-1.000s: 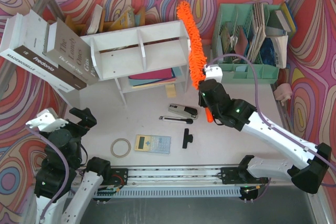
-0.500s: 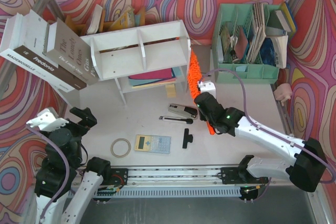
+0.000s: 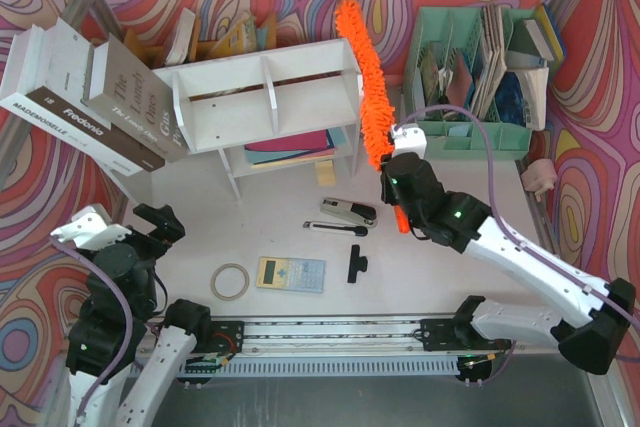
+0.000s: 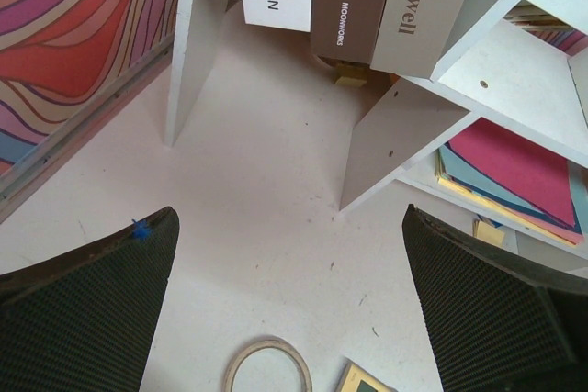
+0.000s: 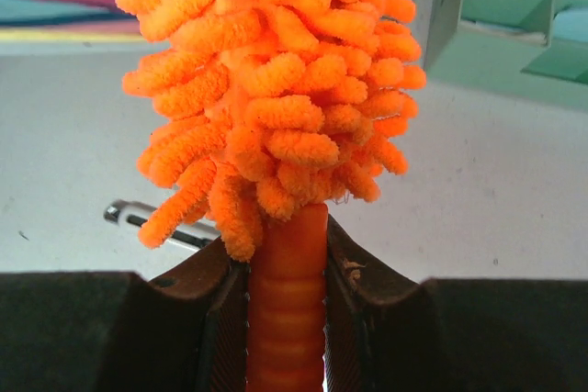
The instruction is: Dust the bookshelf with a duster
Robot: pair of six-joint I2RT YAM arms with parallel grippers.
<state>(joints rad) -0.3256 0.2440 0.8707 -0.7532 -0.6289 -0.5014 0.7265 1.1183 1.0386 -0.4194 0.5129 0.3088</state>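
Orange against white from overhead: holding the long bright-orange fluffy microfibre duster (image 3: 365, 87) by its short handle (image 3: 399, 219) in the right gripper (image 3: 394, 169), slanting the head along the right end of the small white wooden two-tier bookshelf (image 3: 265, 97), apparently brushing its top corner, tip reaching past the back edge; resting the left gripper (image 3: 160, 219) well apart, near its own base. Looking out from the left wrist between black textured fingers (image 4: 83, 319) spread wide on nothing, facing the shelf's legs and coloured folders (image 4: 514, 167). Seeing from the right wrist both dark pads (image 5: 220, 309) clamping the ribbed orange stem just under the fluff. Judging the thing light, its head soft and floppy, likely bending against edges rather than scratching; judging the stiff ribbed handle the only sound place for gripping, close under the head for control.
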